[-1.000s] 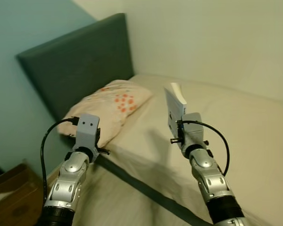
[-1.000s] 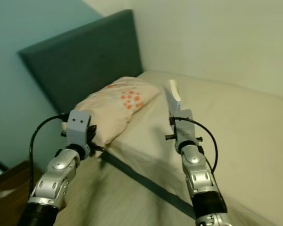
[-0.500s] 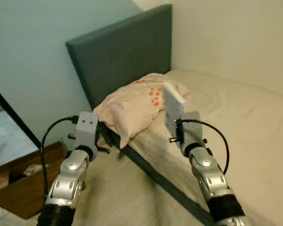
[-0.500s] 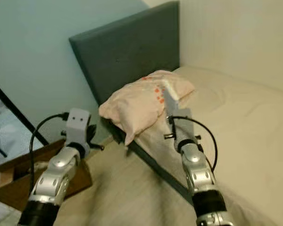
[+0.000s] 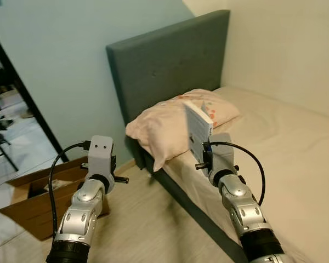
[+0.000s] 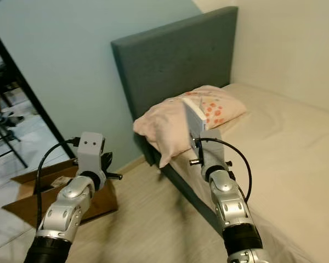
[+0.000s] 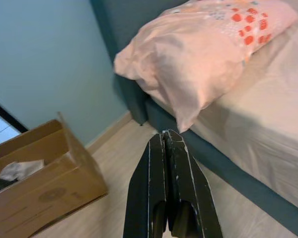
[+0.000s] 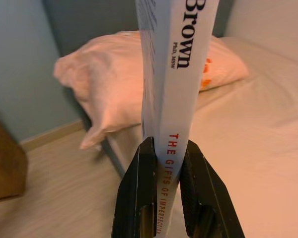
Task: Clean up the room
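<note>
Right gripper (image 8: 166,163): clamped on upright book (image 5: 198,127), 1 o'clock | left gripper (image 7: 167,144): closed, empty, above floor (image 5: 148,224) | pillow (image 5: 170,123): 12 o'clock | box (image 5: 38,200): 9 o'clock

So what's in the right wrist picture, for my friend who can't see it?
The right claw grips a white book upright by its spine. Behind it a pink pillow lies on a beige bed, beside a wooden floor.

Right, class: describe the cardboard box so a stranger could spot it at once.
Start at the grey headboard of the bed; the blue wall runs off to its left. On the wooden floor against that wall sits the open brown cardboard box, the one container there, with crumpled paper inside.
</note>
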Tool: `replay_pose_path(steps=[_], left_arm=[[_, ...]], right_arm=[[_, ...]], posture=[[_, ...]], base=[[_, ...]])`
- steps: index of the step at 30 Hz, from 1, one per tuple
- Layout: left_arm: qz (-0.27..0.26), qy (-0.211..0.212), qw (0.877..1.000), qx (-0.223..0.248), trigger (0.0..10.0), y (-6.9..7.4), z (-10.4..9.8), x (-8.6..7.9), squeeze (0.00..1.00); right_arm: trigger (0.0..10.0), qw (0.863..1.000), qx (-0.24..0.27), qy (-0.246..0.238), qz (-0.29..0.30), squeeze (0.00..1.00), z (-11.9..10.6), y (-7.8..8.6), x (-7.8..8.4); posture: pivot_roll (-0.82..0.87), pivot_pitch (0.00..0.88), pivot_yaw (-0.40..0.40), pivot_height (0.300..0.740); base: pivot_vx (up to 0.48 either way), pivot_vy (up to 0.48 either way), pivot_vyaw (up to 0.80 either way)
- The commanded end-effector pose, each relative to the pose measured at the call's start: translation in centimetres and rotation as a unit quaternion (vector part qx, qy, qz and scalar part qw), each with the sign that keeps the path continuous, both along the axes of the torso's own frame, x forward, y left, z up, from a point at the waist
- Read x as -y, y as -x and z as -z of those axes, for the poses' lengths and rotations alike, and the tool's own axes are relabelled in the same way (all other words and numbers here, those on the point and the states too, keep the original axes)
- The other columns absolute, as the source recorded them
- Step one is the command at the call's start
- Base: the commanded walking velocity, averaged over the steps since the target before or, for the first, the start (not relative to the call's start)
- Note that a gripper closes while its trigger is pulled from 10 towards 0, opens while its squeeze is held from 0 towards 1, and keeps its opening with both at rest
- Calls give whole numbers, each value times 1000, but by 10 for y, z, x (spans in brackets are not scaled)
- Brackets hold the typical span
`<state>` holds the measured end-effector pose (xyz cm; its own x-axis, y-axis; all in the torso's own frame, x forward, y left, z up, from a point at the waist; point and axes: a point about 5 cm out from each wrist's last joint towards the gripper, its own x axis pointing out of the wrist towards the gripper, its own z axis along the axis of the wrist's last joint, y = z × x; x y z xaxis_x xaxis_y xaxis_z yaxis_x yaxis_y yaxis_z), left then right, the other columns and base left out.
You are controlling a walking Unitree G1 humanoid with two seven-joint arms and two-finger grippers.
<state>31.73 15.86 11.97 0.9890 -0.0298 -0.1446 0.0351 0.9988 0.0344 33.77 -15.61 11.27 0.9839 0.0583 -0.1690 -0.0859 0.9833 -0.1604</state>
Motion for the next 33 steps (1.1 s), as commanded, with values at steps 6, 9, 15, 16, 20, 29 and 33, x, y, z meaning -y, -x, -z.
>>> replay_pose_path(steps=[6,9,15,16,20,29,33], left_arm=[[-10,19,1000,2,10000,2,0,-2,0],[-11,22,1000,3,10000,3,-1,-1,0],[-11,24,1000,9,10000,4,-2,-2,0],[-10,24,1000,10,10000,4,-2,-2,0],[-10,24,1000,12,10000,4,-3,-3,0],[-10,23,1000,14,10000,4,-3,-4,0],[-9,22,1000,13,10000,4,-3,-5,0]], right_arm=[[10000,1000,12,-4,-16,0,-6,1,-7],[10000,1000,12,-4,-17,0,-6,1,-7],[10000,1000,12,-1,-17,0,-6,1,-7],[10000,1000,12,1,-17,0,-6,1,-7],[10000,1000,13,6,-22,0,-6,1,-9],[10000,999,15,17,-41,0,-6,1,-13],[10000,999,19,19,-39,0,-6,2,-14]], posture=[[-58,71,65,740],[-58,71,65,740],[-56,72,66,740],[-56,72,66,740],[-56,72,66,740],[-53,63,69,740],[-53,58,71,740]], base=[[384,0,0],[414,0,0],[415,0,0],[412,0,0],[412,0,0],[405,0,59],[403,0,800]])
